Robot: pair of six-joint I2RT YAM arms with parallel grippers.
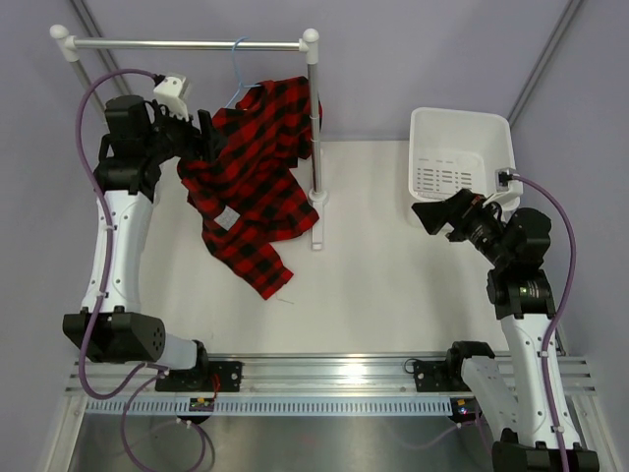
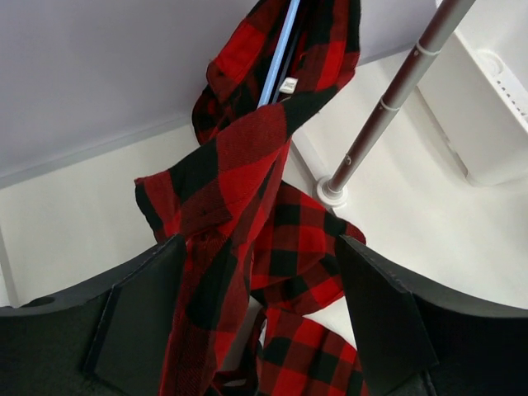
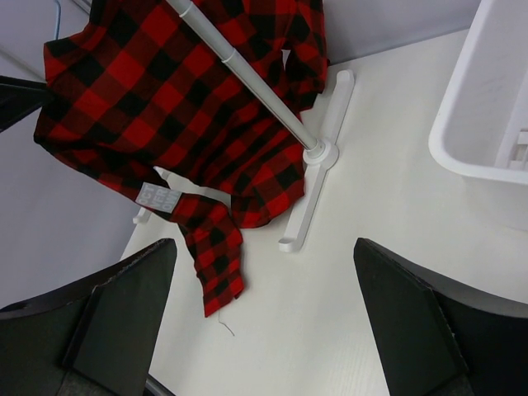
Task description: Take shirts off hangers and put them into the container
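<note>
Red-and-black checked flannel, soft and rumpled, hangs in a loose bunch from the clothes rack, which stands at the back of a white table. This is the shirt, not yet off its hanger. The hanger is thin light-blue wire, and its hook loops over the rack's silver rail close to the upright post. The shirt's lower folds spill onto the table in front of the rack's white foot. A small white label shows on the inside.

Under the rail, on the side away from the post, the left gripper is pushed up against the cloth. Its dark, flat fingers stand apart with a hanging fold between them, around the cloth but not pinching it. It seems placed there to take hold and draw the shirt off the wire.

Well to the right of the post sits the container, a white plastic tub with a flared rim, rounded corners and small slots in its floor. The shirt is nowhere near it yet. Just in front of the tub the right gripper faces back toward the rack, jaws spread wide with nothing between them. It looks to be waiting to help carry the shirt across.
</note>
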